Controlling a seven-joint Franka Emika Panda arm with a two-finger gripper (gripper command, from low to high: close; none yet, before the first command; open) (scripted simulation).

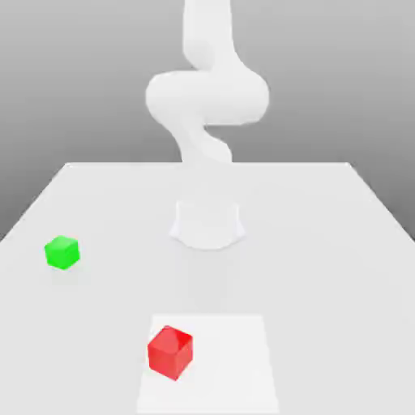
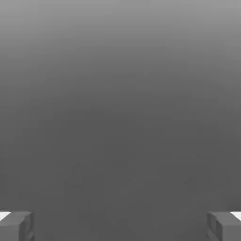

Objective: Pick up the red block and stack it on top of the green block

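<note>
Red and glossy, the red block [image 1: 170,352] sits nearest the exterior camera, resting on a slightly brighter square patch [image 1: 235,365] of the white table [image 1: 324,243], close to that patch's edge on the exterior view's left. Farther back and well apart from it, toward the exterior view's left, the green block [image 1: 62,252] stands alone on the tabletop, both cubes flat on their bases and touching nothing but the surface. Beyond them, near the table's middle, the round white base [image 1: 207,224] of the Panda arm [image 1: 207,93] meets the table, and the arm curls upward out of the top of the exterior view against a grey backdrop. In the hand view, the gripper [image 2: 120,226] is spread wide, its two grey fingertips [image 2: 17,226] far apart with only plain grey between them and neither block in sight.
</note>
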